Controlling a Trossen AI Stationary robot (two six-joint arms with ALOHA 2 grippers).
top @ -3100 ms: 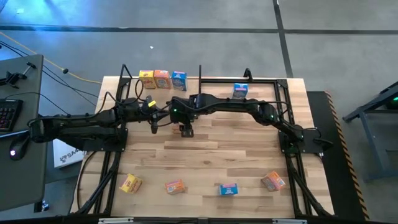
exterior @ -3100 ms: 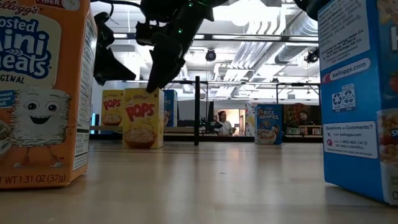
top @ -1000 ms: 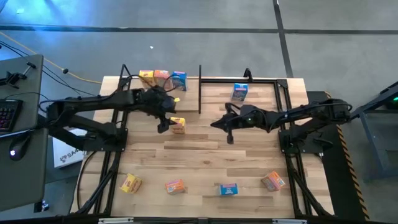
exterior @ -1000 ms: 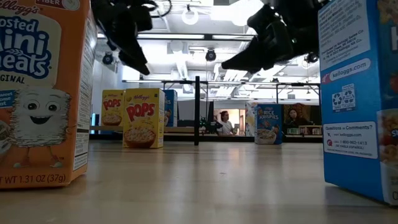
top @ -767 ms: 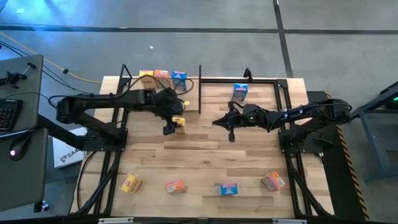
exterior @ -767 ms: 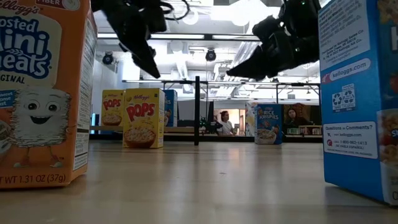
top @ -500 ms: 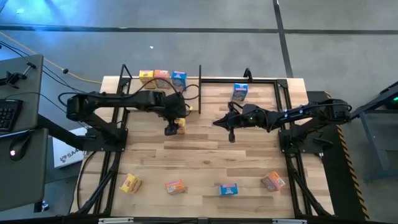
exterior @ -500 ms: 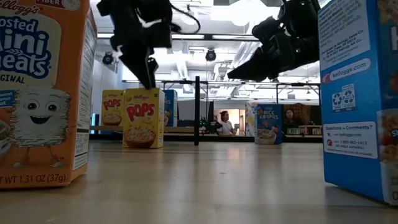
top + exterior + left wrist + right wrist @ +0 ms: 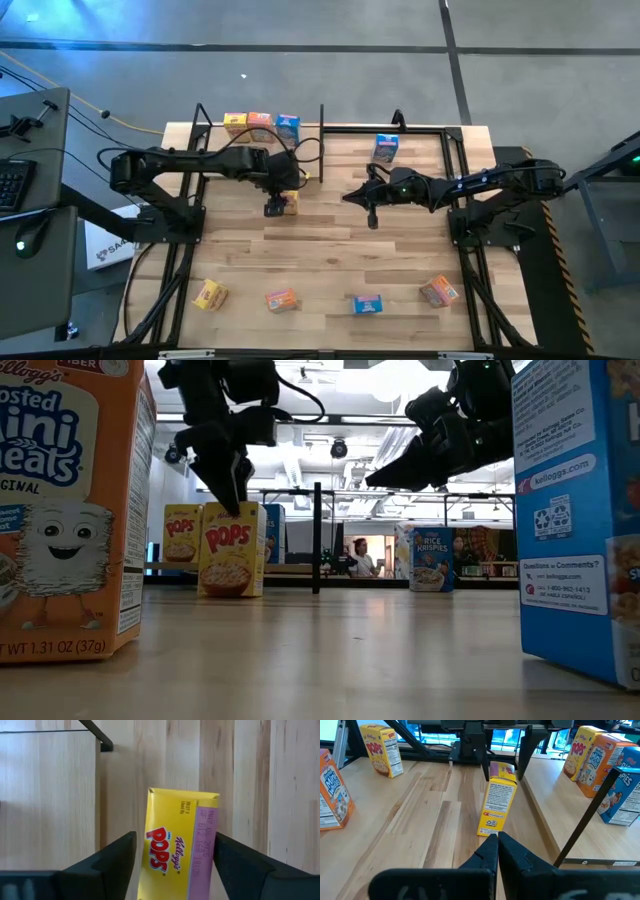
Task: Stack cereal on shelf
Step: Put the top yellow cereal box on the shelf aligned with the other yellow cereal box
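three boxes (image 9: pixel 260 123) on shelf (image 9: pixel 225 148) at 11 o'clock, one box (image 9: pixel 288 201) centre, four boxes (image 9: pixel 325 298) along 6 o'clock edge

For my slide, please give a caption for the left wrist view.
Left gripper, fingers open, straddles an upright yellow Pops cereal box on the slatted table.

place: a big robot lab, like a workshop hall
floor: plain grey concrete floor (image 9: pixel 330 70) all around the table (image 9: pixel 400 250)
ceiling: bare pipes and bright lights (image 9: pixel 330 380) high up
robot: two dark arms fixed to a black metal frame (image 9: pixel 470 290)
side desk: a keyboard (image 9: pixel 8 185) and cables (image 9: pixel 90 105) next to the table
far back: a person (image 9: pixel 357 557) sits among more desks
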